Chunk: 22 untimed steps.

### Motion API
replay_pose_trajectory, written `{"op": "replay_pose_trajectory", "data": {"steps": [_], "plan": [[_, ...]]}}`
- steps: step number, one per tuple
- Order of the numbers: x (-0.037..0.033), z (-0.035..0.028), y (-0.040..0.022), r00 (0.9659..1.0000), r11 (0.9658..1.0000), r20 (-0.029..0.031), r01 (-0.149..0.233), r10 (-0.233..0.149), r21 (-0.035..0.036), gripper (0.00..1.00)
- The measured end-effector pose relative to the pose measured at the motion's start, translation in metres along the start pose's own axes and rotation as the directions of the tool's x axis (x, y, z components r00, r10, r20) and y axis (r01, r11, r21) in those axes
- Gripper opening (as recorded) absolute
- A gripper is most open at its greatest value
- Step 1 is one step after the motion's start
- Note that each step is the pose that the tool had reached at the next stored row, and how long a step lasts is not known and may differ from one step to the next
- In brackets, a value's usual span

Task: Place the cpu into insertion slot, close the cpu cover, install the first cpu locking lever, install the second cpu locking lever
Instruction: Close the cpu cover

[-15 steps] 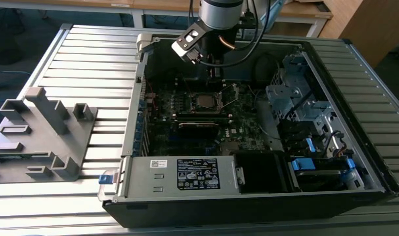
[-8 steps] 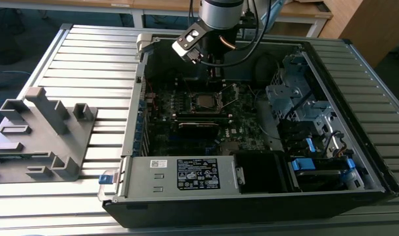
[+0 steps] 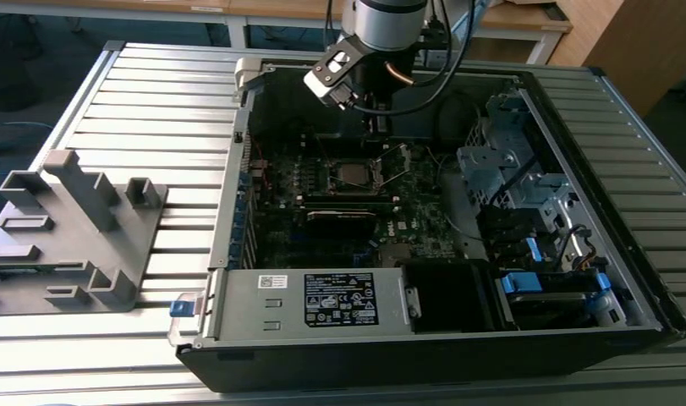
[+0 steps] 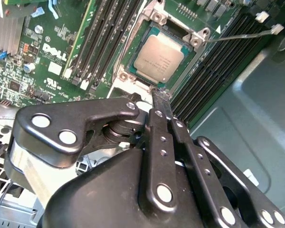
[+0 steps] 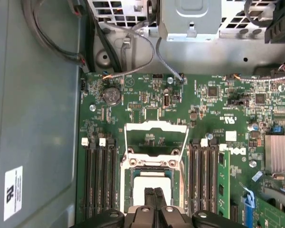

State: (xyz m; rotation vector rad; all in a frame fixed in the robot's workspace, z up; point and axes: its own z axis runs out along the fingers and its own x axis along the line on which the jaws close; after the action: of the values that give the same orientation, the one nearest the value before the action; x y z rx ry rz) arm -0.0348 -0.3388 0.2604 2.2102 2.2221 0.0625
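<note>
The cpu (image 4: 157,57), a flat square chip with a dull metal top, lies seated in the insertion slot (image 5: 128,180) on the green board inside the open computer case; the exterior view shows the cpu (image 3: 352,175) mid-board. The cpu cover (image 5: 156,126), a thin silvery frame with a square window, is swung open and rests beyond the socket. A thin wire lever (image 4: 237,36) sticks out from one socket corner. My gripper (image 5: 154,194) hangs just above the chip's edge with its fingers shut and nothing between them; it also appears as gripper (image 4: 160,93) and gripper (image 3: 375,128).
Black memory slots (image 5: 99,175) flank the socket on both sides. A finned heat sink (image 5: 278,152) and loose cables (image 5: 133,61) are nearby. The case holds a labelled grey power supply (image 3: 309,300) and a drive cage (image 3: 512,169). A grey fixture (image 3: 72,228) stands at the exterior view's left.
</note>
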Motion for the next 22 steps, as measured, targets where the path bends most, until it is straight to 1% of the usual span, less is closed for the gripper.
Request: {"op": "replay_pose_trajectory", "data": {"steps": [7, 9, 11, 13, 22], "plan": [[-0.0001, 0.0003, 0.0108, 1.0000, 1.0000, 0.0000, 0.000, 0.000, 0.0000, 0.10], [-0.0001, 0.0004, 0.0126, 1.0000, 1.0000, 0.0000, 0.000, 0.000, 0.0000, 0.10], [-0.0001, 0.0004, 0.0128, 1.0000, 1.0000, 0.0000, 0.000, 0.000, 0.0000, 0.10], [-0.0001, 0.0007, 0.0221, 1.0000, 1.0000, 0.0001, 0.000, 0.000, 0.0001, 0.10], [-0.0001, 0.0007, 0.0225, 1.0000, 1.0000, 0.0000, 0.000, 0.000, 0.0000, 0.10]]}}
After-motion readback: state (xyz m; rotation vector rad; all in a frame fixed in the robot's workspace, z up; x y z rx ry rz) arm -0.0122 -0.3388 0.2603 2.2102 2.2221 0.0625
